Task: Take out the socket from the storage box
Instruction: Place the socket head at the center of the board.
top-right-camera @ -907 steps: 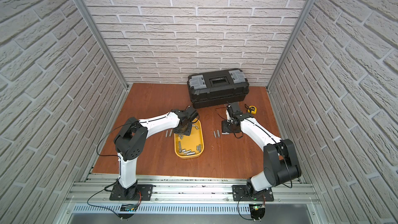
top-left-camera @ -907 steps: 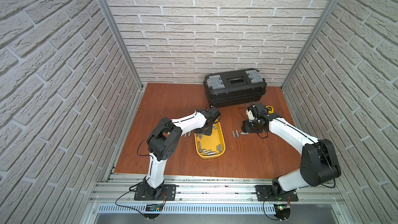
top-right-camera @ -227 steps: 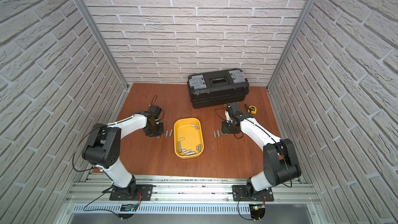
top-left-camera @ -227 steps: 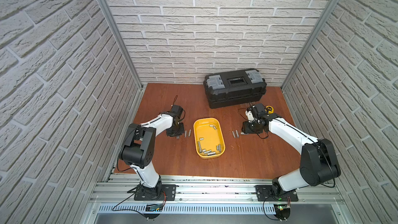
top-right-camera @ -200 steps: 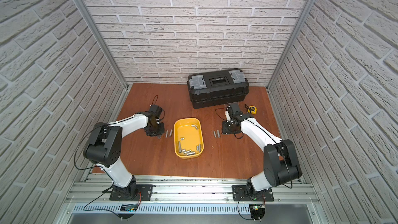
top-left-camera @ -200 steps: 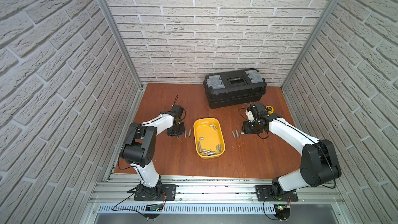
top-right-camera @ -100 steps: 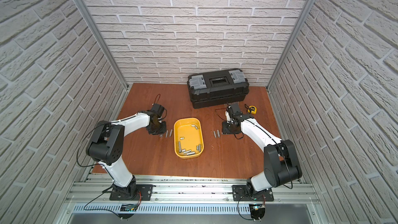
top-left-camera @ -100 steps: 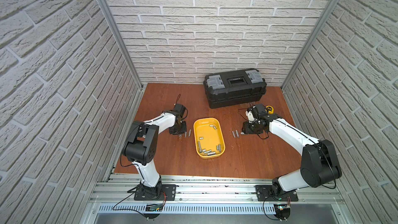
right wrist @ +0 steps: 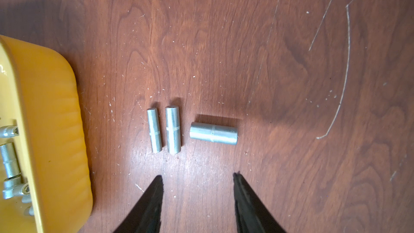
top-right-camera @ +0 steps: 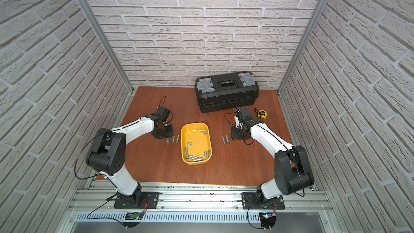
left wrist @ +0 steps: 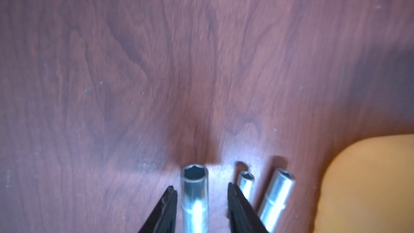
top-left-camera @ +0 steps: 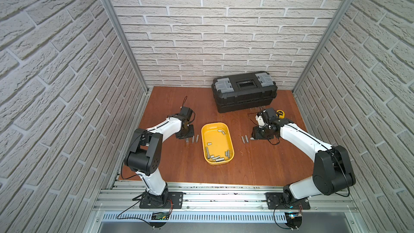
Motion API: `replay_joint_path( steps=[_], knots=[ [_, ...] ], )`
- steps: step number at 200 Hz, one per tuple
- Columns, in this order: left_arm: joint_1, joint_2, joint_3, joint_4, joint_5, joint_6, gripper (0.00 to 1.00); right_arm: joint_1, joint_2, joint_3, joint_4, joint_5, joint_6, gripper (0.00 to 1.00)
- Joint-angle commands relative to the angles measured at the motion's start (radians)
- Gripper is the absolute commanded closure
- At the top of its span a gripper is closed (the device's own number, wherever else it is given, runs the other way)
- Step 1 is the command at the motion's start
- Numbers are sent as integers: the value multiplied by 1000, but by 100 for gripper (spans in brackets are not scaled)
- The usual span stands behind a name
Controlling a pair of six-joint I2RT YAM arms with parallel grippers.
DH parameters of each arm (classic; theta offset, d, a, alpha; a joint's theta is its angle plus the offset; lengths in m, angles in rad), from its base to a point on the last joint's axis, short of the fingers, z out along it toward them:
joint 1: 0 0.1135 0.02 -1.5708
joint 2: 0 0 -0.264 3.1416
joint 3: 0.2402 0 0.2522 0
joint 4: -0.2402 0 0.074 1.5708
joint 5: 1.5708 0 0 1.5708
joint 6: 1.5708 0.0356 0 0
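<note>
Left gripper (left wrist: pixel 201 186): jaws apart, low over the table (left wrist: pixel 201 63), clamping nothing. A socket (left wrist: pixel 194 195) lies flat between them with a gap on each side. Its long axis runs along the fingers and its hex mouth points away from the wrist. Just outside the box-side finger, two slimmer sockets (left wrist: pixel 276 196) lie roughly parallel to it, and past those is the storage box (top-left-camera: pixel 216 136) wall. So this socket is out of the box, on the wood.

More sit inside the box: a couple at the far end, one in the middle, a cluster (top-left-camera: pixel 217 158) at the near end, axes mixed.

Right gripper (right wrist: pixel 197 175), beyond the box: jaws apart, nothing between. Three sockets (right wrist: pixel 173 130) lie ahead of its tips, two along the fingers, one crosswise.

Judgement: the next pick is in the box. The left gripper looks slightly nearer, with the box sideways off its fingers. It would need to lift, shift across and line up with the chosen socket's axis.
</note>
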Motion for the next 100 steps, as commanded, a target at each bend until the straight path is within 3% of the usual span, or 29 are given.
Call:
replay_joint_path(
  steps=[1, 47, 100],
  knots=[
    [-4, -35, 18, -17, 3, 1, 57, -3, -37, 7, -4, -5, -8, 48],
    [-4, -69, 27, -44, -9, 5, 56, 21, -43, 39, -22, -11, -20, 48],
    [0, -169, 27, -64, -57, -17, 55, 178, -23, 143, -3, -17, -74, 49]
  ],
)
